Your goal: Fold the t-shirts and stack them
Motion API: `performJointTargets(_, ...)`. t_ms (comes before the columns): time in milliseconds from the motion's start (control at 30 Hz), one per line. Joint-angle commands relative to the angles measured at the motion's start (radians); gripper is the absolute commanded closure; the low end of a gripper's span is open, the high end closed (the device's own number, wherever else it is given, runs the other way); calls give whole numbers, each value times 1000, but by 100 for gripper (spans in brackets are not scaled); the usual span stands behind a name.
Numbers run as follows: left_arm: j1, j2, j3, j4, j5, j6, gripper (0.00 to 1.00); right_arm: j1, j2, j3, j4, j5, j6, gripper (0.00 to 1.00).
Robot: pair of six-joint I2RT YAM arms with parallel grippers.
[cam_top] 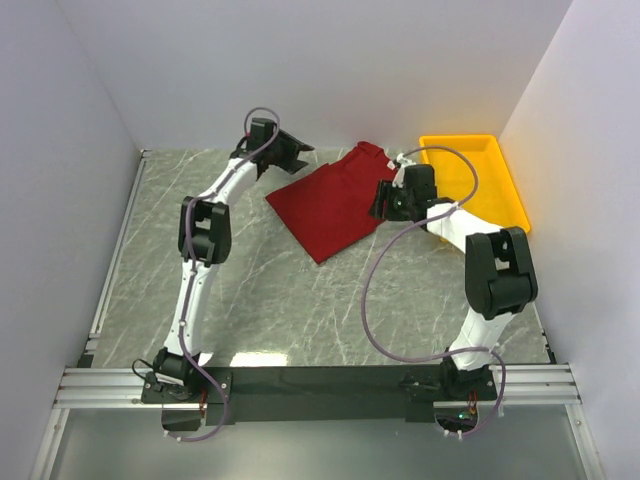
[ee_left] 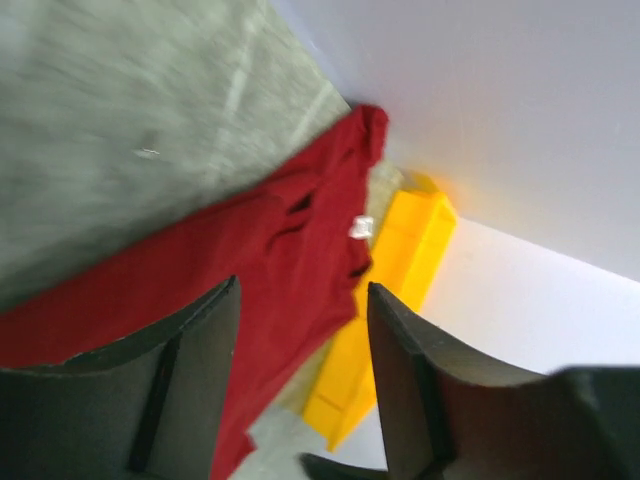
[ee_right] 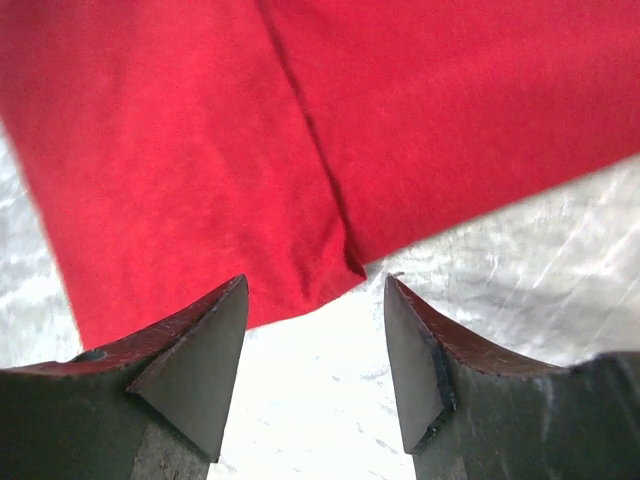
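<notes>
When I look down from the top, the dark red t-shirt (cam_top: 335,205) lies on the table (cam_top: 280,290), far from my bases and just beside the yellow tray (cam_top: 458,139). It looks partly folded, with one end bunched up at the far side. My left gripper (cam_top: 292,150) hangs near its far left edge. My right gripper (cam_top: 385,200) hangs at its right edge.

From my left wrist, the left gripper stands open and nothing is in it. Past it I see the t-shirt spread out, its small white tag (ee_left: 361,228) showing, and the yellow tray behind it.

From my right wrist, the right gripper is open too and holds nothing. Just beyond it is a corner of the t-shirt. A dark line (ee_right: 310,140) runs down the cloth, and I cannot tell if it is a seam or a fold.

I think the t-shirt is light, soft and floppy. It will sag and slide and will not keep its shape. I would pinch it at an edge or a corner, one gripper on each side. I would catch all the layers so the fold does not fall open.
</notes>
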Motion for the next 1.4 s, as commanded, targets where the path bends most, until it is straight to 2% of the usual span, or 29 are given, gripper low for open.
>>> performJointTargets(0, 56, -225, -29, -75, -78, 298, 41, -29, -107, 69, -29, -117, -195, 36)
performJointTargets(33, 76, -268, -96, -111, -140, 365, 39, -40, -120, 63, -29, -183, -300, 36)
performJointTargets(67, 85, -357, -139, -128, -174, 435, 36, -48, -132, 58, -47, -332, -350, 36)
performJointTargets(100, 101, -403, -241, -137, -216, 569, 30, -55, -146, 64, -72, -411, -406, 36)
performJointTargets(167, 114, -539, -355, -137, -309, 687, 21, -54, -146, 92, -174, -555, -629, 33)
performJointTargets(200, 136, -581, -466, -129, -317, 774, 12, -49, -148, 115, -284, -643, -707, 30)
performJointTargets(233, 150, -617, -519, -122, -317, 808, 8, -24, -152, 124, -339, -665, -864, 30)
performJointTargets(267, 167, -678, -568, -111, -278, 847, 3, -5, -154, 153, -468, -665, -948, 30)
performJointTargets(333, 235, -712, -691, -106, -182, 856, 1, 48, -152, 181, -575, -598, -1135, 30)
performJointTargets(367, 262, -727, -723, -108, -123, 853, 1, 106, -151, 195, -609, -569, -1161, 30)
performJointTargets(400, 307, -733, -784, -100, -22, 845, 0, 144, -149, 196, -630, -530, -1148, 30)
performJointTargets(433, 322, -741, -812, -97, 10, 845, 0, 177, -149, 195, -618, -443, -1111, 30)
performJointTargets(467, 328, -761, -842, -83, 32, 850, 1, 257, -149, 187, -568, -386, -1066, 31)
performJointTargets(533, 325, -776, -905, -57, 64, 836, 2, 323, -141, 181, -542, -302, -950, 32)
performJointTargets(567, 323, -773, -917, -57, 81, 803, 5, 395, -135, 169, -487, -267, -898, 33)
performJointTargets(700, 294, -734, -955, -65, 123, 734, 11, 521, -86, 170, -388, -113, -603, 33)
performJointTargets(800, 242, -691, -940, -51, 115, 698, 14, 547, -30, 202, -365, -38, -480, 32)
performJointTargets(900, 205, -628, -902, -40, 95, 640, 19, 547, 3, 213, -345, -4, -423, 30)
performJointTargets(1067, 173, -531, -844, 9, 58, 525, 28, 541, -16, 180, -327, -4, -413, 30)
performJointTargets(1233, 154, -464, -774, 18, 17, 476, 35, 498, -74, 131, -305, -15, -416, 30)
performJointTargets(1367, 153, -414, -730, 41, 12, 445, 46, 474, -94, 114, -299, -27, -418, 30)
